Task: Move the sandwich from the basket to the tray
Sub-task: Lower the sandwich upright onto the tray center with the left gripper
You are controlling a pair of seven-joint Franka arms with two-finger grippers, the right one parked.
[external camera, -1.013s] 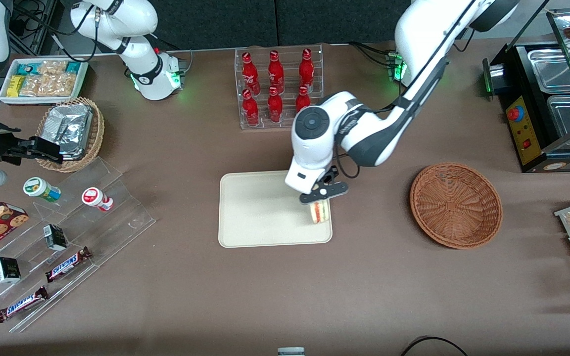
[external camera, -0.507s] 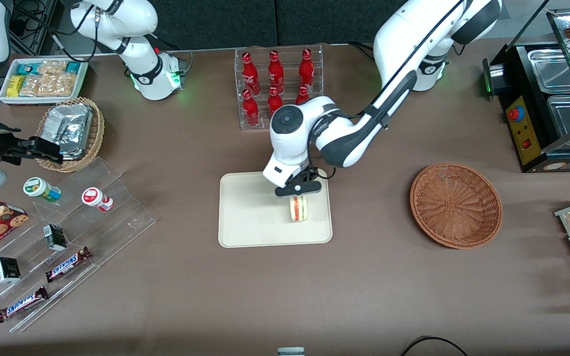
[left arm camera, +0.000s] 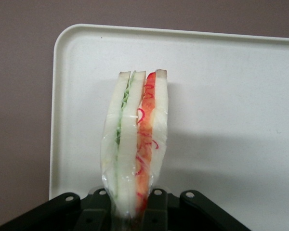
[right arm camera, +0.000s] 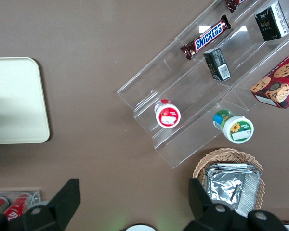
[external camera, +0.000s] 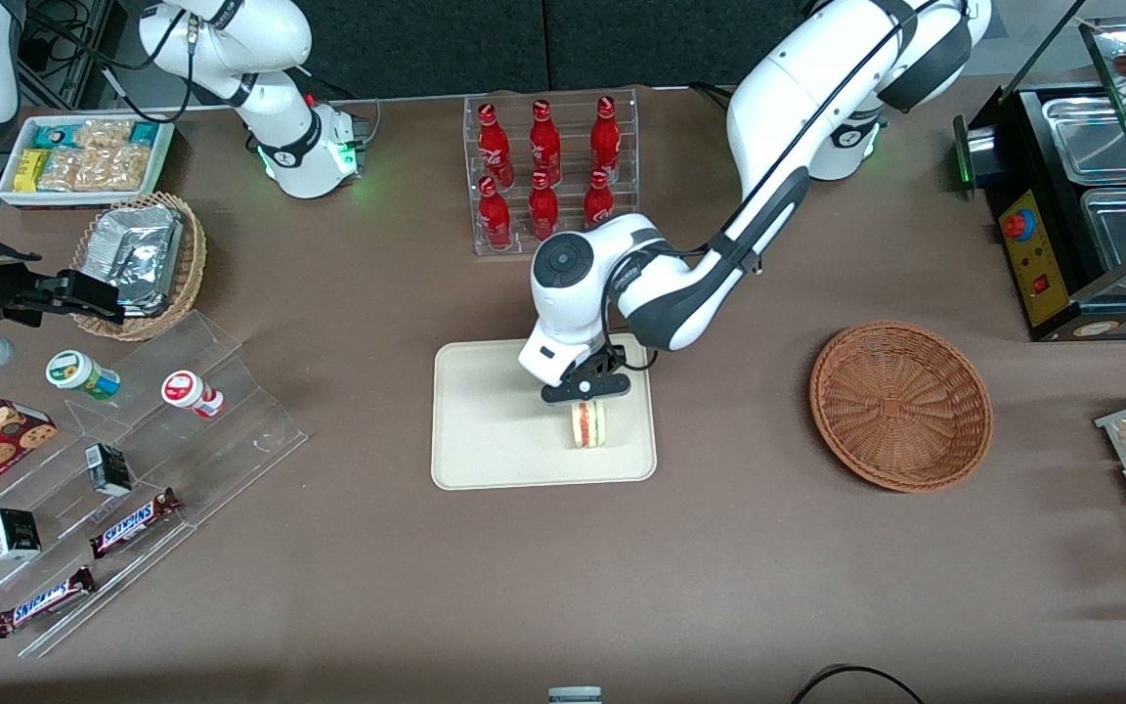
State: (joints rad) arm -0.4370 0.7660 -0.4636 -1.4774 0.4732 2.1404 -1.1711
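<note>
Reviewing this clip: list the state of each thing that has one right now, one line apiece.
sandwich: upright, gripped, over the tray
gripper: shut on the sandwich, above the tray
tray: flat on the table
basket: empty, toward the working arm's end
red bottles: upright in their clear rack

6 red bottles [external camera: 543, 171] — 2 Snickers bars [external camera: 136, 522] — 1 sandwich [external camera: 589, 424], 1 tray [external camera: 495, 420].

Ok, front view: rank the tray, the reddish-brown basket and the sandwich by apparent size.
1. Tray, largest.
2. Basket, clearly smaller.
3. Sandwich, smallest by far; it is partly covered from above by the tool, which is shut on it over the tray.
</note>
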